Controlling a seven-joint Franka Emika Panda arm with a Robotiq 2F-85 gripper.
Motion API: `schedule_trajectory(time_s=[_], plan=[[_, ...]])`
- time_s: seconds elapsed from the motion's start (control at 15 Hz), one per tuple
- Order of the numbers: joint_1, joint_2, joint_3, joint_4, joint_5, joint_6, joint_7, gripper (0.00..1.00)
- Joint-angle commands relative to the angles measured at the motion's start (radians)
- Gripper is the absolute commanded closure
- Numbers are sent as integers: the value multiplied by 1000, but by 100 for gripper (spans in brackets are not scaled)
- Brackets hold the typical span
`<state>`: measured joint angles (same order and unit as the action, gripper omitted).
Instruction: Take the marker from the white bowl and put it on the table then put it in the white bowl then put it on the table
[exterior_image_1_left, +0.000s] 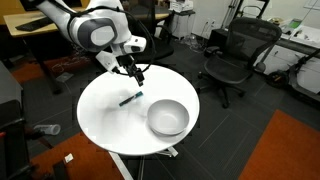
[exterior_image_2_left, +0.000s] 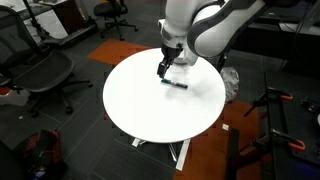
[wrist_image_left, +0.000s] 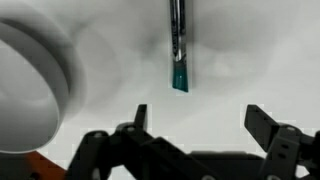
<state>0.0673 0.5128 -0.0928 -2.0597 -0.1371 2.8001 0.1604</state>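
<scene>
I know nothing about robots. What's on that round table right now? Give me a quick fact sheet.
table: round, white
bowl: upright on the table, looks empty
marker: lying flat on the table, outside the bowl and not touching it
gripper: open, holding nothing, just above the marker
around: office chairs on a dark floor

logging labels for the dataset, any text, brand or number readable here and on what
No text can be read in any view.
marker: no print seen; blurred in the wrist view, too small in both exterior views.
bowl: plain, no marks.
table: plain white.
claw: no logo visible.
chair: too small to show any label.
</scene>
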Motion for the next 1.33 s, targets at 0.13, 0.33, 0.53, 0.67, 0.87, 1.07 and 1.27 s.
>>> schedule_trajectory(time_s=[0.13,0.33,0.53,0.67,0.87,1.07,1.27], plan=[[-5,-134,-13,-61,-6,-18,-36,0],[-34,-193,11,-87,10,-30,-87,0],[-72,-251,39,-117,39,-44,-168,0],[-95,-281,52,-127,58,-65,-219,0],[-114,-312,42,-108,51,-157,-270,0],[-115,-287,35,-88,40,-149,-262,0],[-120,-289,34,-85,40,-158,-270,0]])
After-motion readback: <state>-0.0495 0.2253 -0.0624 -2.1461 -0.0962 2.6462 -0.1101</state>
